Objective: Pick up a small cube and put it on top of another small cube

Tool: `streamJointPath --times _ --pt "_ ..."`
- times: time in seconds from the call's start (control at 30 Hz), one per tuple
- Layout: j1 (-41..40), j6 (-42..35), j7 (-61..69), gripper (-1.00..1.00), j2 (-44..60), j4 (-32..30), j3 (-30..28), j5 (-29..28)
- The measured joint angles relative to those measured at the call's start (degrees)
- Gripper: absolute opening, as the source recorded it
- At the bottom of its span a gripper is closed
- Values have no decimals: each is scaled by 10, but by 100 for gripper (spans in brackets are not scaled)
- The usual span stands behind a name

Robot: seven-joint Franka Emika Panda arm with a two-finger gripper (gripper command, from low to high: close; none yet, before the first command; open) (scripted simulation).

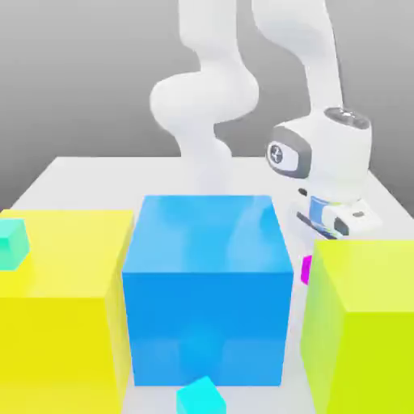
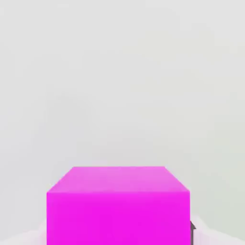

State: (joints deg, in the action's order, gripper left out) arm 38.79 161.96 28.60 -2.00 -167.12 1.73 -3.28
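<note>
Pale desk [image 1: 89, 182], grey backdrop. Relative to the blue block [image 1: 206, 323]: magenta cube [image 1: 306, 269] toward the exterior view's right, partly hidden by 1 yellow-green block [image 1: 368, 348]; jaws [image 1: 317, 234] closed on it.

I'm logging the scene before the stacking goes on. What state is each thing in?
Gripper: shut on the magenta cube.
Magenta cube: between the fingers, not stacked.
Yellow block: upright, a cyan cube on top.
Blue block: upright, top bare.
Yellow-green block: upright, top bare.
Other cyan cube: turned askew, before the blue block.
</note>
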Motion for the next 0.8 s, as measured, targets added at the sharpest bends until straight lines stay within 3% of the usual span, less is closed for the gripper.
streamJointPath --times 0.1,0.5,0.8 --pt "22 -58 -66 -100 -4 29 14 -16" --pt "27 -266 -355 -100 -70 209 32 44" --pt "-130 -383 -441 -100 -90 321 -104 24"
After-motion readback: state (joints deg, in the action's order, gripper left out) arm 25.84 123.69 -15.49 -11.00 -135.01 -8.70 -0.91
